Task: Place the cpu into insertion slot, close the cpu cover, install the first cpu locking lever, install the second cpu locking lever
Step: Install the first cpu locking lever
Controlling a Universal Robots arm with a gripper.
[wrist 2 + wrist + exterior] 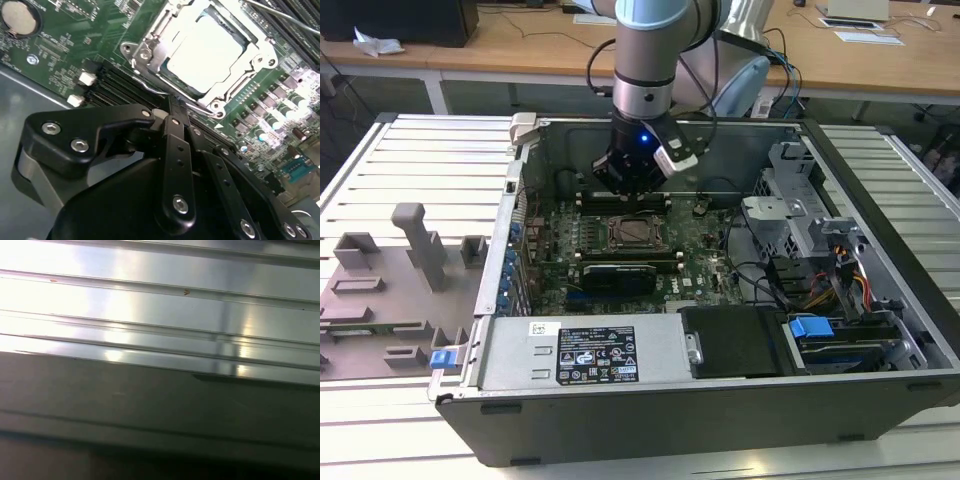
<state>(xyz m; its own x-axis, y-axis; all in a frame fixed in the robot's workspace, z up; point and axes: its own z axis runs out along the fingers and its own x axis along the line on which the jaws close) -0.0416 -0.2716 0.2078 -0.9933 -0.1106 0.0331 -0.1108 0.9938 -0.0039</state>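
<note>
arm: we see it reaching down into the open computer case, wrist low over the far part of the green motherboard
gripper: in the exterior view it hangs just above the socket area; in the second wrist view its black body sits close to the near edge of the socket
fingers: we read them as drawn together, the black links meet at the middle with no gap, nothing held between them
cpu: pale silver chip lying flat inside the insertion slot, seated square within the frame
cpu cover: metal frame plate lies down around the chip, chip top showing through its window
levers: thin wire rod runs along the socket edge nearest the gripper; we cannot tell if it is latched
socket, exterior view: dark square mid-board, just below the gripper
memory slots: long black strips beside the socket, toward the gripper
coin battery: round silver disc at the board corner, well apart from the socket
first wrist view: ribbed grey metal surface with bright glare, dark band beside it
table: slatted metal top under the case, grey fixture blocks on the exterior view's left
</note>
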